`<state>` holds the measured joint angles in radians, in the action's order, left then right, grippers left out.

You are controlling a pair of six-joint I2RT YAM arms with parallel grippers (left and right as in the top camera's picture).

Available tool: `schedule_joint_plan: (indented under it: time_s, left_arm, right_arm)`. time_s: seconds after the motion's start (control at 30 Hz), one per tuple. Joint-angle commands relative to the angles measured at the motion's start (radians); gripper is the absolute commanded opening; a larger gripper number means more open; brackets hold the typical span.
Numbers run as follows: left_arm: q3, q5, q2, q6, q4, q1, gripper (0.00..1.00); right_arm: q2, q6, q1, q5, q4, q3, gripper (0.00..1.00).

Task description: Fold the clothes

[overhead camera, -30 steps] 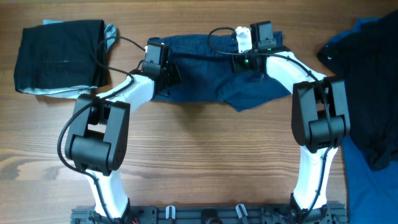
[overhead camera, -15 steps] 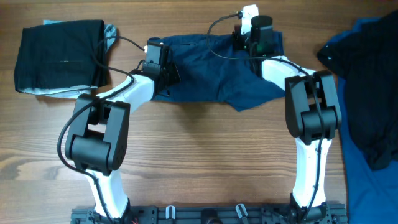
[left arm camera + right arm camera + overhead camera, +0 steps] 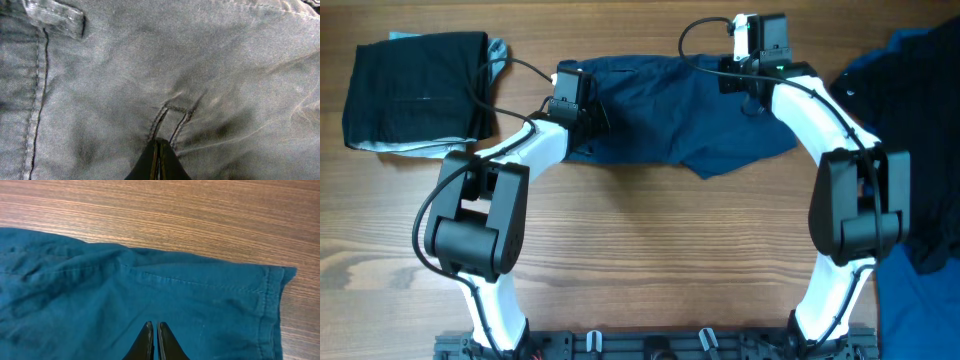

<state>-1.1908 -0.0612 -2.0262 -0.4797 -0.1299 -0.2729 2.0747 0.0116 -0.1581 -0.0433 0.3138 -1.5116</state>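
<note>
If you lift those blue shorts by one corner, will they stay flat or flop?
Probably flop: the shorts already show soft wrinkles, so the loose part would likely sag. They lie thin and flat on the table, so they are likely light. Pushed, the puckered cloth would probably bunch up rather than slide whole.

The overhead camera looks straight down on the whole table (image 3: 650,250). Both wrist cameras face down from close above the shorts (image 3: 660,110), the left one nearer. All three views share that cloth.
</note>
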Motion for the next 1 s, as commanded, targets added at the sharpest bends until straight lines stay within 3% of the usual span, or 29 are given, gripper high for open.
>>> schedule_joint_plan:
  time_s: [0.0,0.23,0.37,0.47,0.53,0.6,0.73,0.83,0.9,0.97]
  left_arm:
    - [-0.005,0.022,-0.019,0.002,-0.009,0.0,0.04]
    - [-0.005,0.022,-0.019,0.002,-0.013,0.0,0.04]
    - [-0.005,0.037,-0.019,0.002,-0.02,0.0,0.04]
    - [-0.005,0.037,-0.019,0.002,-0.018,0.0,0.04]
    - [-0.005,0.037,-0.016,0.002,-0.006,0.0,0.04]
    - [-0.019,0.037,0.023,0.032,0.003,0.0,0.04]
    - [-0.07,0.037,0.183,0.032,0.004,0.0,0.04]
    - [-0.073,0.036,0.254,0.031,0.032,0.0,0.05]
    - [-0.073,0.037,0.243,0.031,0.072,0.0,0.04]
    - [-0.073,0.036,0.208,0.031,0.11,0.0,0.04]
  right_arm:
    - [0.1,0.015,0.002,0.016,-0.037,0.002,0.04]
    - [0.249,0.027,0.054,0.12,-0.333,0.003,0.05]
    - [0.288,0.127,0.123,0.166,-0.381,0.003,0.05]
    - [0.306,0.109,0.157,0.163,-0.41,0.004,0.05]
    - [0.27,0.008,0.163,0.145,-0.473,0.003,0.14]
    - [0.185,-0.011,0.163,0.136,-0.482,0.003,0.16]
    - [-0.085,0.011,0.158,-0.126,-0.275,0.003,0.15]
    - [-0.249,0.024,0.156,-0.259,0.068,0.003,0.13]
    - [-0.278,0.02,0.156,-0.364,0.219,0.004,0.05]
    - [-0.263,0.014,0.148,-0.465,0.225,0.022,0.04]
